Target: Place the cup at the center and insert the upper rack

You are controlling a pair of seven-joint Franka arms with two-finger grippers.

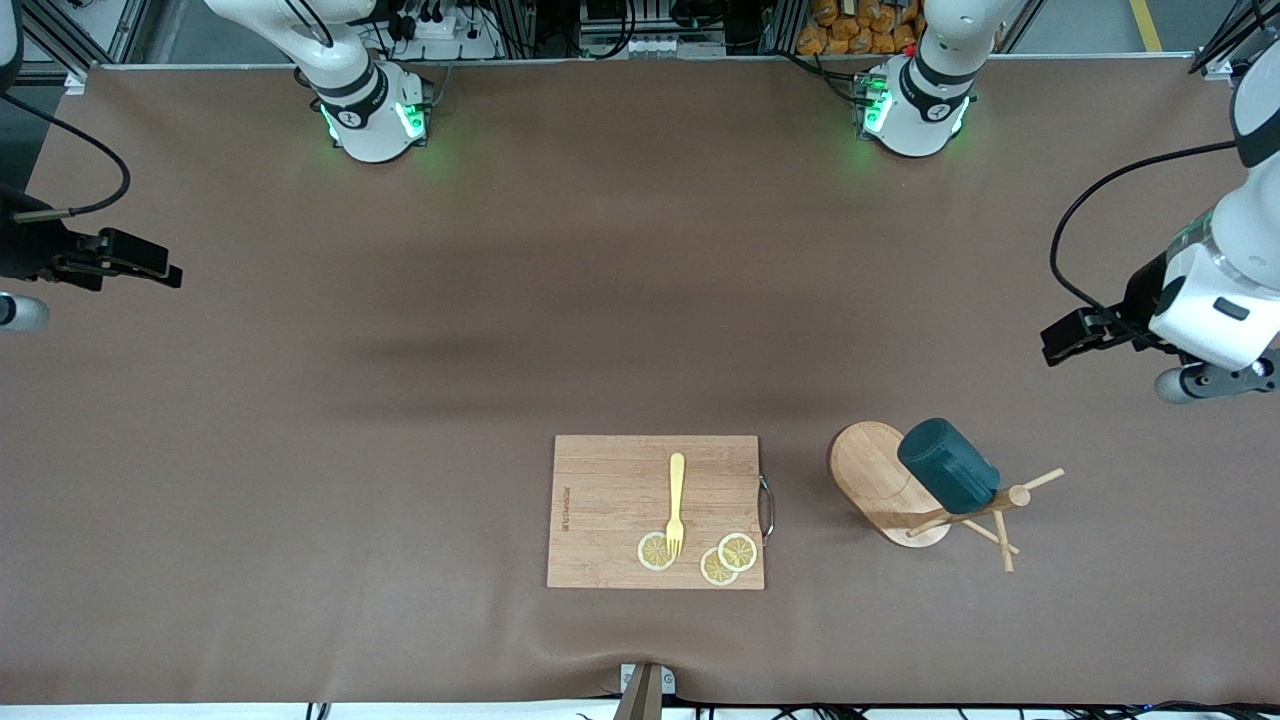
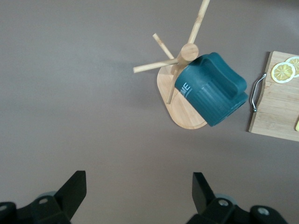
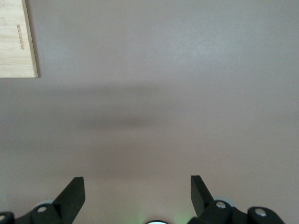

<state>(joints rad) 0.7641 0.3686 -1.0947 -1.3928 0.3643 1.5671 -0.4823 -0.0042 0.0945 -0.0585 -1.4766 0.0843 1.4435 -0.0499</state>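
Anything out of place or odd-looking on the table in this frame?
Little stands out. The cup hangs tilted on the upper rack, toward the left arm's end of the table, beside the cutting board. A fork and lemon slices lie neatly on the board. Both tools, left and right, wait open over bare table.

Teal cup (image 1: 947, 465) hangs tilted on wooden upper rack (image 1: 880, 480), upright on its oval base; pegs at 4 o'clock.
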